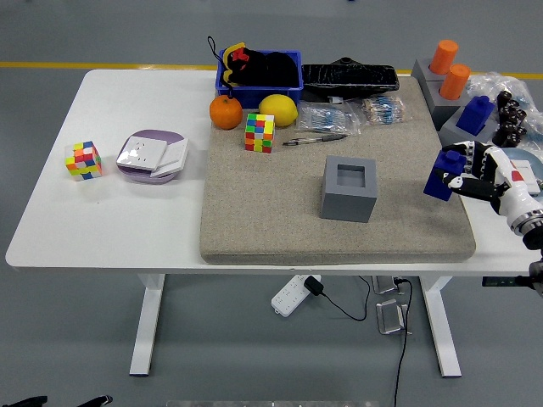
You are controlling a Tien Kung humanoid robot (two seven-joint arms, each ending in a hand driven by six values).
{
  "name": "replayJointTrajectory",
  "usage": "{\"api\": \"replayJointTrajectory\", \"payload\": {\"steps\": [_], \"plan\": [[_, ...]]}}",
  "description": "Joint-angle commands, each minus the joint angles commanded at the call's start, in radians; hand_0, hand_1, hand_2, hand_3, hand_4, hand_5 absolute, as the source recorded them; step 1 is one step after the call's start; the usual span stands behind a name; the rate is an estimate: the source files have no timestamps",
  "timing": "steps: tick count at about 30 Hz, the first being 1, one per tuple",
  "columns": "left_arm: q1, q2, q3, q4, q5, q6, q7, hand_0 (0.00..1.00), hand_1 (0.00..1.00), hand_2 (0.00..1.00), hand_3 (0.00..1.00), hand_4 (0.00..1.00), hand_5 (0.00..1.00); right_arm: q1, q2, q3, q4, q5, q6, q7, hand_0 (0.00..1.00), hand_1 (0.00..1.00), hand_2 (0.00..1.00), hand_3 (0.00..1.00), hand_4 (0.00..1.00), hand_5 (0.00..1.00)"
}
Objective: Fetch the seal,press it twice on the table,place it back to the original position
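Right now, head view: the right hand (pixel 472 176) is gripping the blue seal (pixel 445 177) with curled fingers, holding it over the mat's (pixel 271 212) right edge. The gray holder (pixel 349 189) is sitting empty mid-mat. Looks like the seal is fetched; any pressing isn't evident, and returning is remaining.

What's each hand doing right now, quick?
Left hand: not in view.
Right hand: closed on the blue seal, at the mat's right edge.
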Motion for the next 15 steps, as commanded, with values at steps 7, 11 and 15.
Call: {"api": "replayJointTrajectory", "payload": {"steps": [7, 11, 15], "plan": [[-0.001, 0.0, 0.001, -0.001, 0.002, -0.001, 0.0, 0.813, 0.786, 0.764, 0.8, 0.68, 0.417, -0.011, 0.019, -0.013, -0.019, 0.006, 0.0, 0.001, 0.573, 0.442, 0.45, 0.471, 0.659, 0.002], [-0.002, 0.001, -0.001, -0.001, 0.006, -0.002, 0.001, 0.813, 0.786, 0.764, 0.799, 0.679, 0.416, -0.012, 0.028, -0.021, -0.032, 0.008, 0.001, 0.004, 0.573, 0.442, 0.45, 0.471, 0.663, 0.002], [-0.002, 0.001, -0.001, -0.002, 0.008, -0.002, 0.001, 0.813, 0.785, 0.764, 0.8, 0.68, 0.415, -0.014, 0.03, -0.031, -0.037, 0.01, 0.001, 0.006, 0.569, 0.439, 0.448, 0.468, 0.664, 0.002]]}}
